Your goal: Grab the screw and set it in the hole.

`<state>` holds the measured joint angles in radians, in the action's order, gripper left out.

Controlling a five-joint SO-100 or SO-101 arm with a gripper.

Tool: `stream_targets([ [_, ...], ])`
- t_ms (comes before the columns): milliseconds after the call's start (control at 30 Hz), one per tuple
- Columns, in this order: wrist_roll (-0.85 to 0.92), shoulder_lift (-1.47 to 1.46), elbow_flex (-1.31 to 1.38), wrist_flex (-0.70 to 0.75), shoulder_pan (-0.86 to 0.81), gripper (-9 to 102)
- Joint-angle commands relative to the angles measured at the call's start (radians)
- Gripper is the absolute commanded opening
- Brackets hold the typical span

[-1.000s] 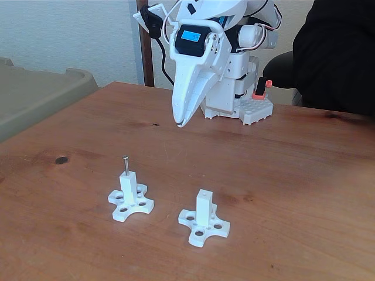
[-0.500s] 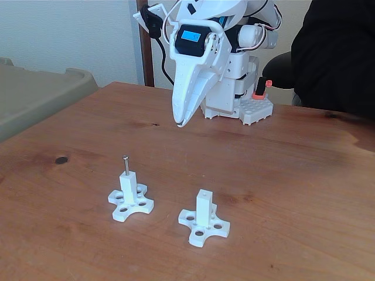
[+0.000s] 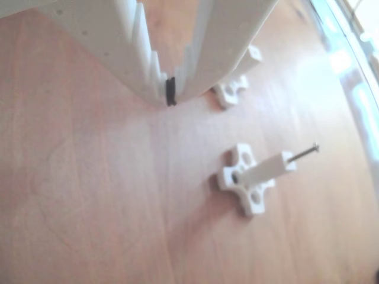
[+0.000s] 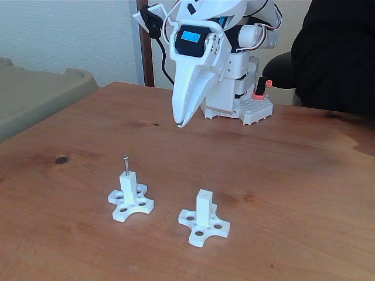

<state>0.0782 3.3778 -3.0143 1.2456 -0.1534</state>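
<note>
**Nothing has moved: gripper idle, screw seated in left post**

Between the earlier fixed-view frames and now there is no visible change; arm, posts and screw sit where they were. The gripper [image 4: 183, 123] hangs in the air above the wooden table [image 4: 293, 175], pointing down, well behind the two posts. Its white fingers [image 3: 195, 59] are pressed together at the tips, a small black pad showing at the seam, nothing pinched between them. Above them a servo with a lit blue display [image 4: 190, 36] faces the fixed camera.

The screw [image 4: 125, 164] stands upright with its shaft down in the hole, at the top face of the left white post [image 4: 128, 188] in the fixed view, head up and clear of the post. In the other view the same screw [image 3: 302, 153] sticks out of the post's end face, right of and below the gripper. A second white post [image 4: 203, 211] stands just right of the first, its top hole [image 4: 203, 192] empty. A dark knot [image 4: 61, 160] marks the table at left. A person's dark sleeve [image 4: 334, 52] rests at the far right edge.
</note>
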Motion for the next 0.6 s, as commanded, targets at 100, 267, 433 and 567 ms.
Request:
stream_targets([
  [100, -0.028, -0.176, 0.221, -0.012, 0.008, -4],
  [267, -0.046, -0.299, 0.360, 0.009, 0.020, -4],
  [433, -0.071, -0.431, 0.477, 0.021, 0.031, -4],
  [567, -0.078, -0.551, 0.555, 0.008, 0.037, -4],
])
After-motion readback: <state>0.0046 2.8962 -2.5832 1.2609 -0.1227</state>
